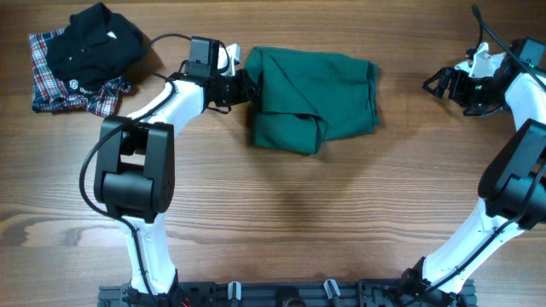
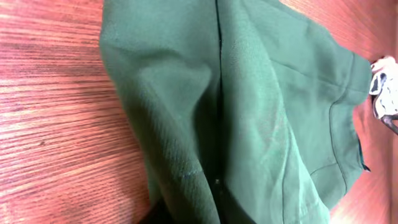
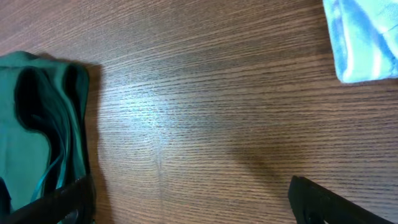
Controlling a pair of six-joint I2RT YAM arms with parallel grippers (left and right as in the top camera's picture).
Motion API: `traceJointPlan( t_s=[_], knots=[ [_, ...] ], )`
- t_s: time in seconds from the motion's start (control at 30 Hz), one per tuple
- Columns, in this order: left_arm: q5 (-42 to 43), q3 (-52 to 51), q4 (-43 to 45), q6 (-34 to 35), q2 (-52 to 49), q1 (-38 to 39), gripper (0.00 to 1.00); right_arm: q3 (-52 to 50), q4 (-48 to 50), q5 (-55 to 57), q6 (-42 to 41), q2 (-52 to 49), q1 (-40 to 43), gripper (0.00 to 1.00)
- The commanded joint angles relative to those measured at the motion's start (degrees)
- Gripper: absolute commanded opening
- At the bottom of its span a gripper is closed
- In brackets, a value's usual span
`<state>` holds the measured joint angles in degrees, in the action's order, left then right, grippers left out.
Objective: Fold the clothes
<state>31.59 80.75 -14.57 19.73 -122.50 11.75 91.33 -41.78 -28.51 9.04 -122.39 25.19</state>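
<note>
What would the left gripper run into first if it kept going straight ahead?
The green garment. The left gripper points right at it and sits at its edge, apparently touching, though depth is unclear.

light even, bright | shadows soft | sheen on table [image 3: 155,124] | wrist views slightly soft

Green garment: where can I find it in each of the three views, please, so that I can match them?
Overhead: the green garment lies folded, above the middle of the picture.
Left wrist: the garment fills most of the picture, from top to bottom edge.
Right wrist: only one end of it shows, at the far left.
Shared landmark: the wooden table lies under it in all three views.
</note>
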Motion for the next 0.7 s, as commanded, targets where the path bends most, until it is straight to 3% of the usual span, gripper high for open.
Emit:
traceJointPlan(
  t_s=[0.0,0.17,0.67],
  knots=[
    [-0.04,0.72,-0.74,-1.31,2.64,1.01,0.1,0.9,-0.07,-1.55,-0.13,-1.07,-0.26,1.0],
    [0.07,0.72,-1.14,-1.33,4.74,1.68,0.04,0.9,-0.02,-1.55,-0.07,-1.07,-0.26,1.0],
    [0.26,1.57,3.34,-1.29,8.39,6.21,0.04,0.9,0.57,-1.55,-0.07,-1.07,-0.28,1.0]
  ],
)
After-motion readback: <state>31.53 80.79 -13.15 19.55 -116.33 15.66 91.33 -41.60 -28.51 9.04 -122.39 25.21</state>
